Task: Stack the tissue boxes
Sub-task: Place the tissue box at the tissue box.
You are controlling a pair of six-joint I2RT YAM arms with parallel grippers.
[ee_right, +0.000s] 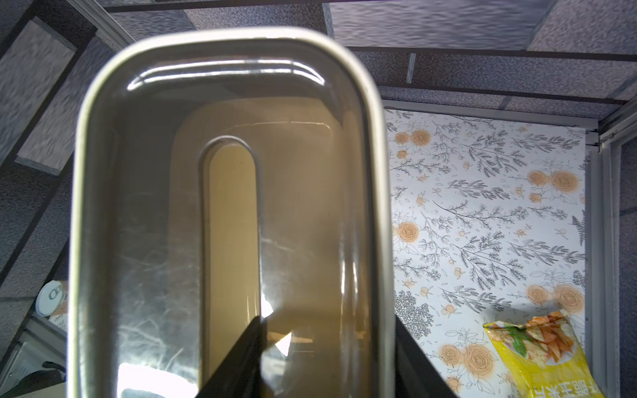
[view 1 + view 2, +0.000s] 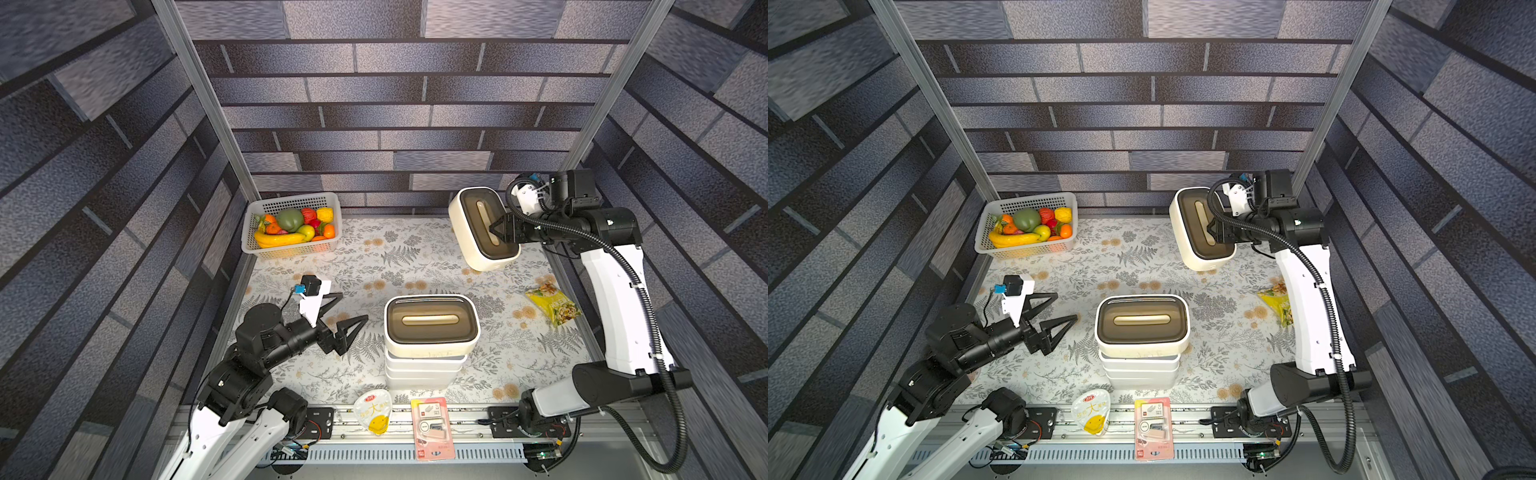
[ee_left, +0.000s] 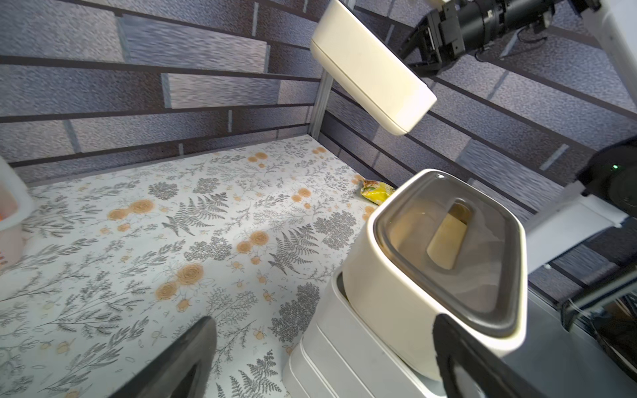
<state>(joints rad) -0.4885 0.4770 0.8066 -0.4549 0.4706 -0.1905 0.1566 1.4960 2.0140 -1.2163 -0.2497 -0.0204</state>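
Observation:
A cream tissue box with a dark brown slotted lid [image 2: 473,232] [image 2: 1192,245] hangs tilted in the air at the back right, lid facing the camera. My right gripper [image 2: 496,226] [image 2: 1210,228] [image 1: 327,320] is shut on it, one finger in the lid slot and the other outside the box's long wall. A matching brown-lidded tissue box [image 2: 432,324] [image 2: 1142,322] [image 3: 444,248] tops a stack of white boxes [image 2: 424,370] [image 3: 341,351] at the front middle. My left gripper [image 2: 353,307] [image 2: 1066,306] [image 3: 322,324] stands open just left of that stack, holding nothing.
A white perforated basket [image 2: 286,203] [image 2: 1025,201] of fruit sits at the back left. A yellow snack bag [image 2: 552,305] [image 1: 537,355] lies by the right wall. A white-yellow packet [image 2: 374,411] and a red blister pack [image 2: 432,428] lie on the front rail.

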